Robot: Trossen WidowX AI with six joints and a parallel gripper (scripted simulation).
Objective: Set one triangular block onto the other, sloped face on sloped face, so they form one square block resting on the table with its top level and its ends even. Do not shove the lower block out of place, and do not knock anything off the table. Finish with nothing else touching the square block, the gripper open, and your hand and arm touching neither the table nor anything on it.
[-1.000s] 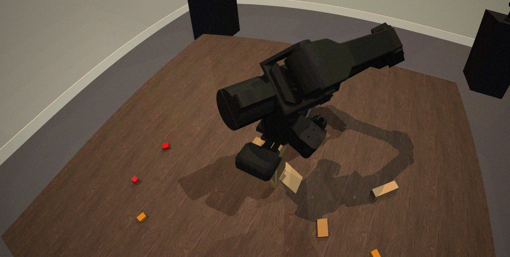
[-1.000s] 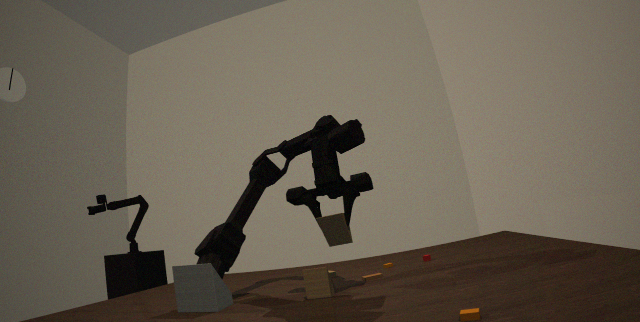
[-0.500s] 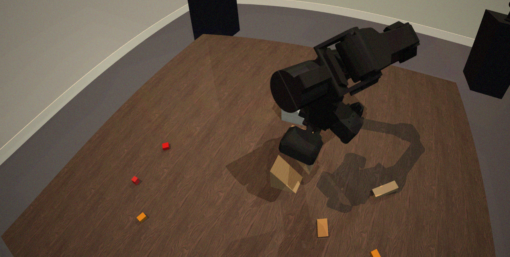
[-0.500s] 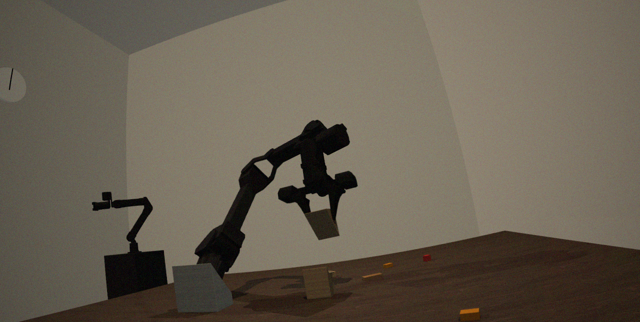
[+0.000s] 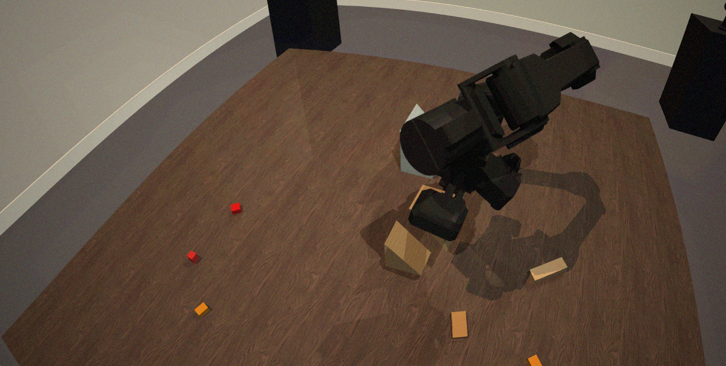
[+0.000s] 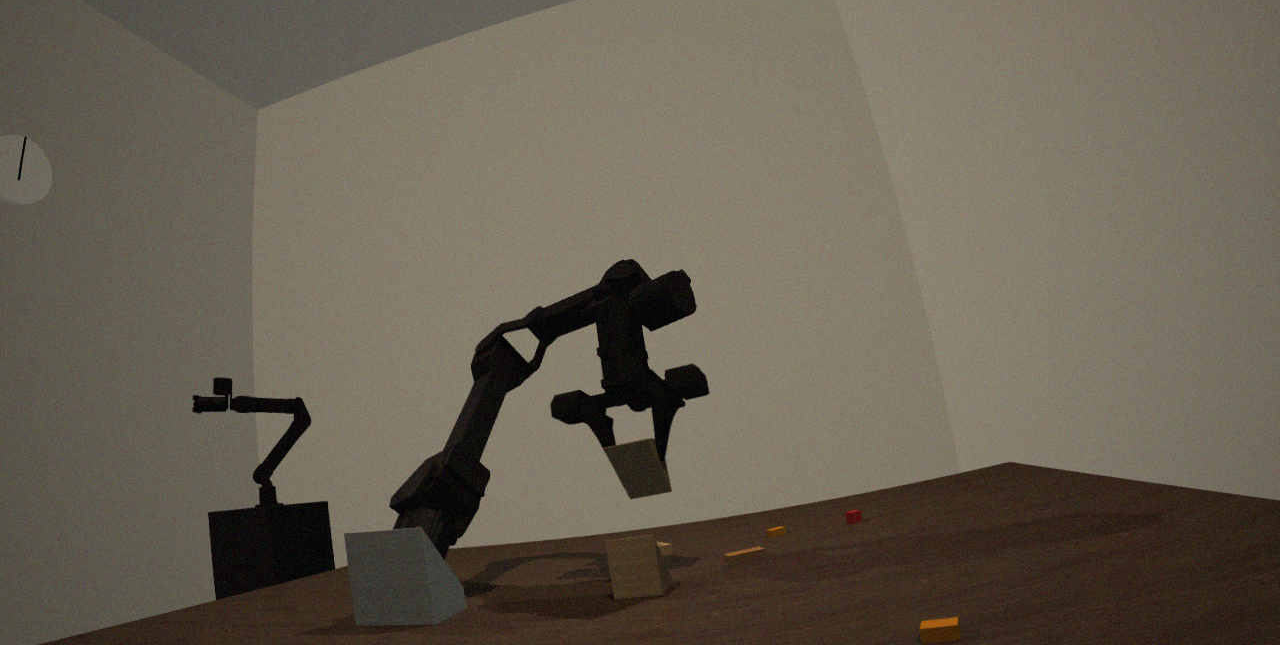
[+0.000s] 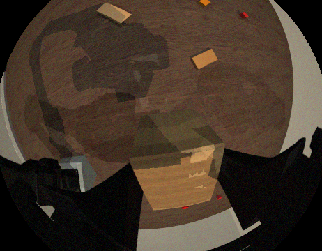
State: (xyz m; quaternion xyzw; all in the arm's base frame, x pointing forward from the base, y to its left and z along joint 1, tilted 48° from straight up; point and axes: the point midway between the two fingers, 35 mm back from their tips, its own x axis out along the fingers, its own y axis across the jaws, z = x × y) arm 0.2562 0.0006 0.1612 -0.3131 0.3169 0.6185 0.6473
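Now the gripper [image 6: 637,444], clamped on 1 triangular block [image 6: 639,467], hangs high, with the lower block [image 6: 634,566] almost directly beneath it.

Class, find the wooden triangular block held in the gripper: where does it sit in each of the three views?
Top: held block, only a corner showing under the arm, right of centre.
Exterior: held block, centre, in the air, clamped by the gripper.
Wrist: held block, low centre.
Shared landmark: grey wedge.

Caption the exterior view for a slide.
End effector holds one tan triangular block aloft above its mate on the table.
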